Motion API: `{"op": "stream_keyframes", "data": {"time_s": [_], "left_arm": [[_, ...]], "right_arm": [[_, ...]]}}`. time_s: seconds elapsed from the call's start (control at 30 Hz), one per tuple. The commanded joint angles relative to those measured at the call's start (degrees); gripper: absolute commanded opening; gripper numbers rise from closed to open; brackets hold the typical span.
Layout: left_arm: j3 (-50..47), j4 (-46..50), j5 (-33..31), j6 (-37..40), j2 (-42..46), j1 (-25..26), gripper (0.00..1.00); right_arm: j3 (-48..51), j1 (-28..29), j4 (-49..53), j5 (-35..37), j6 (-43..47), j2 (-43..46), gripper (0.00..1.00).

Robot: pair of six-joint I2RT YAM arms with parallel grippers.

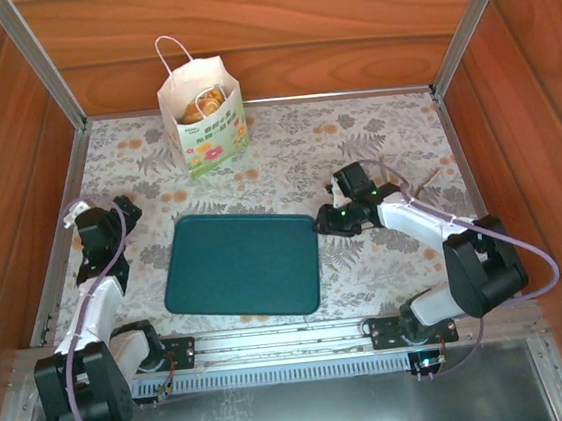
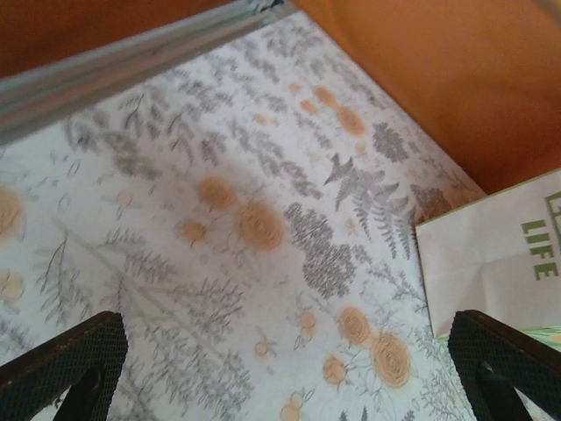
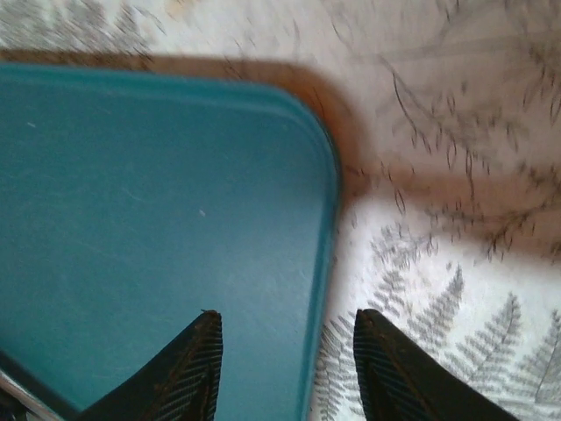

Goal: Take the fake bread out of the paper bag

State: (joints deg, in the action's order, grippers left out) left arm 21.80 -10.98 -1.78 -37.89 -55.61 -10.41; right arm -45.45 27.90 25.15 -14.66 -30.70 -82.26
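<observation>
1. Left gripper (image 2: 289, 368): spread wide and holding nothing, poised over the flower-printed worktop (image 1: 374, 140) near its left edge.
2. White paper bag with a green flowered panel (image 1: 203, 118): upright by the far wall, ahead and to the right of that gripper, with its mouth facing up. Golden toy pastries (image 1: 200, 105) lie inside.
3. Teal rectangular tray (image 1: 242, 265): bare, in the centre.
4. Right gripper (image 3: 285, 368): jaws parted astride the tray's right rim, clasping nothing.
5. Judgement: the left arm is nearer, and the reach should come from above.

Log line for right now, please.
fake bread: inside upright paper bag | left hand: open above tablecloth | right hand: open, astride teal tray edge
</observation>
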Motion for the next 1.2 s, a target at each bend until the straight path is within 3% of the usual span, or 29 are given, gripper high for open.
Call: {"op": "stream_keyframes", "data": {"time_s": [0.0,0.13,0.6,0.8,0.93,1.17], "left_arm": [[-1.05,2.3,11.32,-2.67,0.94,-0.68,1.0],[-1.64,3.42,14.79,-3.3,2.06,-0.73,1.0],[1.15,8.56,16.11,-2.14,2.07,-0.65,0.98],[2.59,12.89,15.69,-2.66,3.72,-0.4,0.98],[5.44,18.61,12.94,-1.53,4.68,0.37,0.98],[7.45,20.27,14.1,-0.73,5.51,1.58,0.98]], "right_arm": [[2.38,1.43,0.39,0.97,-5.57,-0.62,0.42],[3.83,2.49,-0.47,1.04,-7.17,-1.72,0.35],[3.4,3.04,-4.36,-1.7,-6.15,-8.84,0.28],[-1.0,2.84,1.84,9.07,-2.68,-10.99,0.07],[-7.0,-0.22,7.91,15.9,3.35,-12.57,0.03],[-16.29,-10.4,11.67,17.05,17.2,-19.07,0.03]]}}
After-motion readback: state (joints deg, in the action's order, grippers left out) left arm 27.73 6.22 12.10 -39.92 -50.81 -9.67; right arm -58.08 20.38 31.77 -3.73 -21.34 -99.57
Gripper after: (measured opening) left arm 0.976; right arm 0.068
